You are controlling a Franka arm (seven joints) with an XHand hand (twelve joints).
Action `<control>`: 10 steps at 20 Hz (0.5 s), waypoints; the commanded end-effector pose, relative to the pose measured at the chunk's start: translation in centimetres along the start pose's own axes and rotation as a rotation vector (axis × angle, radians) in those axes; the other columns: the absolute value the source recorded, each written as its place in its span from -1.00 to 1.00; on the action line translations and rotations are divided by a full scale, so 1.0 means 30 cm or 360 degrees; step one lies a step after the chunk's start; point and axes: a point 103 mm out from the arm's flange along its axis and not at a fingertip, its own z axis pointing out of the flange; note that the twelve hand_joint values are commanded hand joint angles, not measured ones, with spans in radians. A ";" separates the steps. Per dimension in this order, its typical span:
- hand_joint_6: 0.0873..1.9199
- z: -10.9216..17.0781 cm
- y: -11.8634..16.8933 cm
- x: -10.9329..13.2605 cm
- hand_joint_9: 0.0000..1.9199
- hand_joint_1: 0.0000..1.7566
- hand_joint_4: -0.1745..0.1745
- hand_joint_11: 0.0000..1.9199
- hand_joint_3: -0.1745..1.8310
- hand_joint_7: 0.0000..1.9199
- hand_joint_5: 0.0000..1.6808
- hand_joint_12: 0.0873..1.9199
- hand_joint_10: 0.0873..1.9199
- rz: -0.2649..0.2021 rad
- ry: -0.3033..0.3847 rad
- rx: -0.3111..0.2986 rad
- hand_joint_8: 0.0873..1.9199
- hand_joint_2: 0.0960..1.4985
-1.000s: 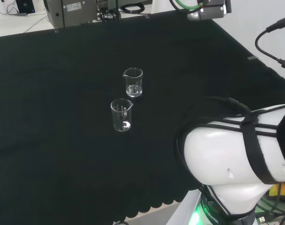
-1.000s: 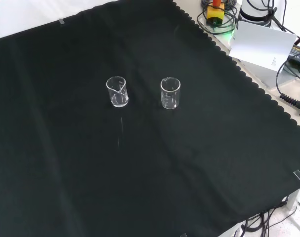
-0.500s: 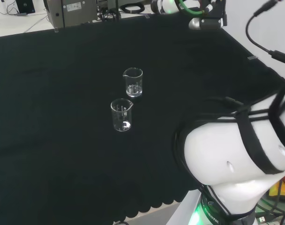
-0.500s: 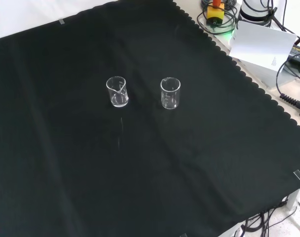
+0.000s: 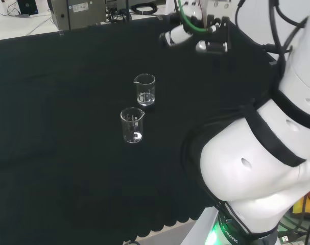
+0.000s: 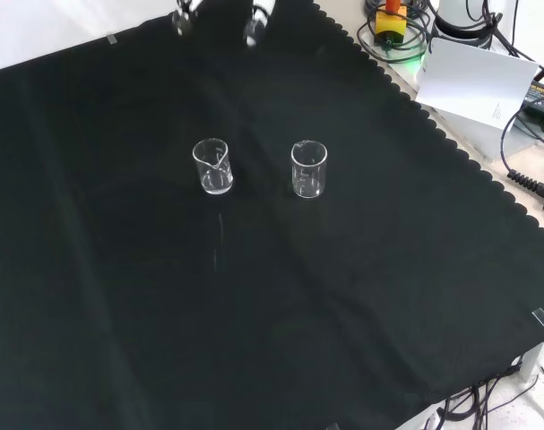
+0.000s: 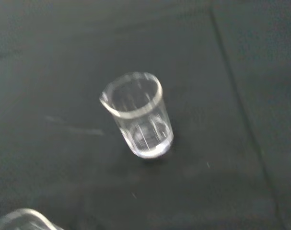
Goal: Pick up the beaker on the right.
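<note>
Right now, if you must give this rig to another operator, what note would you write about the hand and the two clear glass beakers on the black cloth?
Hand: above the black cloth, near its top edge in the front view, apart from both beakers. It is open.
Things: the right clear glass beaker (right in the front view, nearer in the head view) and the left clear glass beaker stand upright and apart.
Done: nothing is grasped or lifted.
Left: bring the hand to the right clear glass beaker, close on it and lift.
</note>
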 end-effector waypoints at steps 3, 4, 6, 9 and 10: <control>-1.00 0.141 0.282 0.001 -0.75 -0.27 0.00 -1.00 -0.66 -0.89 -0.66 0.34 -0.43 -0.0216 0.0207 -0.0068 -0.54 0.05; -1.00 0.154 0.287 -0.001 -0.76 -0.26 0.00 -1.00 -0.66 -0.90 -0.66 0.33 -0.43 -0.0222 0.0213 -0.0076 -0.54 0.04; -1.00 0.176 0.296 -0.004 -0.78 -0.25 0.00 -1.00 -0.66 -0.91 -0.68 0.32 -0.43 -0.0229 0.0223 -0.0080 -0.54 0.03; -1.00 0.201 0.310 -0.013 -0.79 -0.23 0.00 -1.00 -0.65 -0.93 -0.69 0.31 -0.43 -0.0243 0.0234 -0.0067 -0.55 0.01; -1.00 0.208 0.315 -0.017 -0.79 -0.23 0.01 -1.00 -0.65 -0.93 -0.69 0.30 -0.43 -0.0244 0.0239 -0.0065 -0.55 0.01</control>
